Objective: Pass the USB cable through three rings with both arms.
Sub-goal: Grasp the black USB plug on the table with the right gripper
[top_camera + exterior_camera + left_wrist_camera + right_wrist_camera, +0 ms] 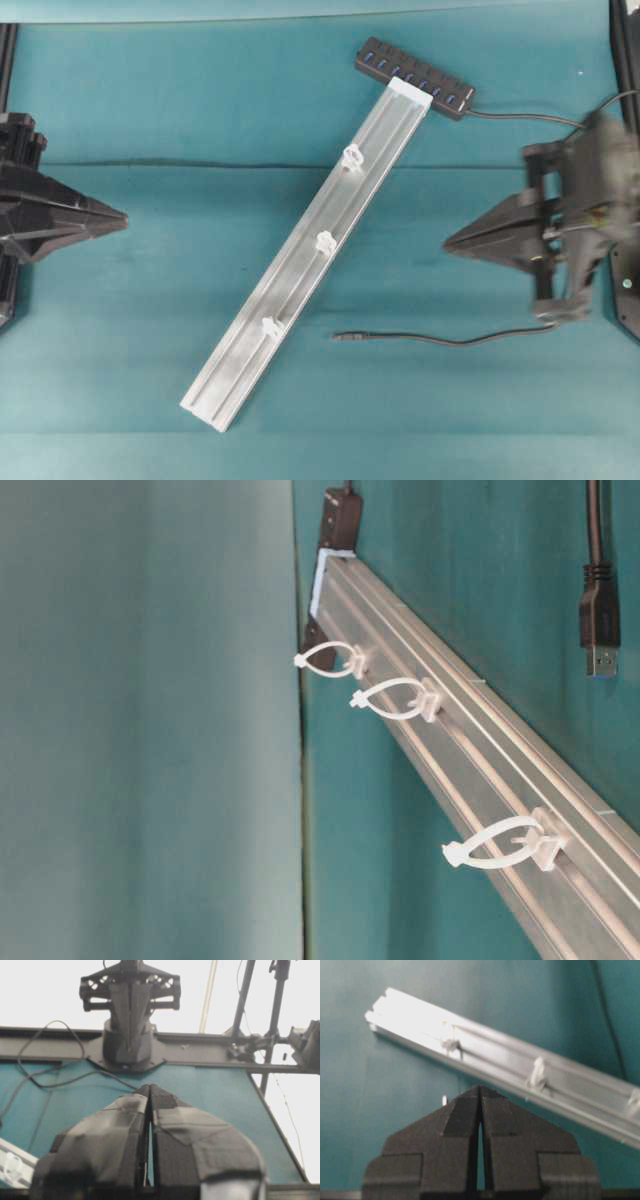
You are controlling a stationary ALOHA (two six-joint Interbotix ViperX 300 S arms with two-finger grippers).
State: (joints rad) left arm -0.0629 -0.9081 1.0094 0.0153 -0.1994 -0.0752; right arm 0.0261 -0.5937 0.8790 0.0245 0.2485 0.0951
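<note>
The silver rail (300,270) lies diagonally on the teal table with three white rings: the far ring (351,156), the middle ring (325,241) and the near ring (270,326). The USB cable (450,340) lies loose right of the rail, its plug (343,337) pointing left near the near ring; its other end joins the black hub (415,77). My left gripper (122,217) sits shut and empty at the left edge. At the right, my right gripper (449,242) is shut and empty, above the cable. The plug (599,620) also shows in the table-level view.
The hub lies at the rail's far end. A dark fold line (200,163) crosses the teal cloth. The opposite arm's base (129,1035) and black frame posts (272,1015) stand at the table's far side in the left wrist view.
</note>
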